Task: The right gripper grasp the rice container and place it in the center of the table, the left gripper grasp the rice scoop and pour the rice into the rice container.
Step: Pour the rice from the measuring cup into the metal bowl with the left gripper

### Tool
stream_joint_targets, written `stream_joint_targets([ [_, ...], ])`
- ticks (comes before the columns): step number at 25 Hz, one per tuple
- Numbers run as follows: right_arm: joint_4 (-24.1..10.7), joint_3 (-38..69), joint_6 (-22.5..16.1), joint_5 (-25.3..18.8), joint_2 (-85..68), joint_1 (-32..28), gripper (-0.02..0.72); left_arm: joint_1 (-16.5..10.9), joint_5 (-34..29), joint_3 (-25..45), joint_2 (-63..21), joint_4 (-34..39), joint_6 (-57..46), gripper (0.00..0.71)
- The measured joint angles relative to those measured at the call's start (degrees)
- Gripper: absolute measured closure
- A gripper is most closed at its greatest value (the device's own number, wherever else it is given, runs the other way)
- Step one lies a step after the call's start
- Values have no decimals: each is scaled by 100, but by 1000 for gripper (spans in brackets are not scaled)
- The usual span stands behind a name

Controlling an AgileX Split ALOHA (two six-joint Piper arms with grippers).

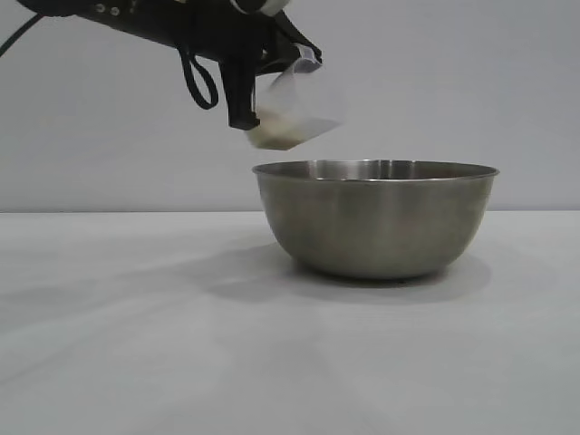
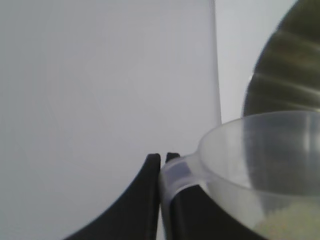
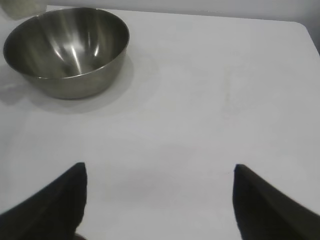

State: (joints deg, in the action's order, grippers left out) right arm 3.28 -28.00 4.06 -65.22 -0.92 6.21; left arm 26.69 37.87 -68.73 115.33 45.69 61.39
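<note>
step: pour, not yet started; left hand (image 1: 258,95) holds the rice scoop (image 1: 299,107) in the air, no grains in the mixing bowl (image 1: 376,217) as far as the right wrist view shows

left hand state: clamped on the scoop's side handle (image 2: 175,172), fingers (image 2: 142,200) nearly together with the handle tab pinched between them

scoop: hangs off the front of the left hand, tilted a little, mouth facing toward the bowl; rice (image 1: 276,136) heaped low in the bottom, off-white

bowl: stainless steel, upright on the counter (image 1: 136,344), below and just ahead of the left hand; scoop's lower edge is above the near rim, apart from it, not touching

right hand (image 3: 160,200): wide apart, holding nothing, well back from the bowl over bare counter; looks idle, its placing job appears done

how to pour well: judging from the exterior view, scoop sits over the bowl's edge rather than its middle, so carry it further in over the opening before tipping

tilt: roll the wrist slowly so the lip drops toward the bowl centre; grains should slide out in one stream, not bounce

height: keep the scoop low to the rim but clear of it; a knock could shift the bowl

grip: hold is on a thin handle only, so keep the pinch firm through the roll or the cup may twist

risk: tipping here likely spills rice over the near rim onto the counter
</note>
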Motion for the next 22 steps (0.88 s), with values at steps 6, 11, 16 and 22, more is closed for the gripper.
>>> stream_joint_targets([
  [6, 0, 0, 0, 0, 0, 0, 158, 147, -257, 0, 0, 36, 1674, 710],
  [11, 0, 0, 0, 0, 0, 0, 158, 181, -289, 0, 58, 25, 3434, 710],
  [16, 0, 0, 0, 0, 0, 0, 158, 245, -62, 0, 123, 15, 4804, 710],
  [22, 0, 0, 0, 0, 0, 0, 158, 461, 216, -4, 123, 38, 5572, 710],
])
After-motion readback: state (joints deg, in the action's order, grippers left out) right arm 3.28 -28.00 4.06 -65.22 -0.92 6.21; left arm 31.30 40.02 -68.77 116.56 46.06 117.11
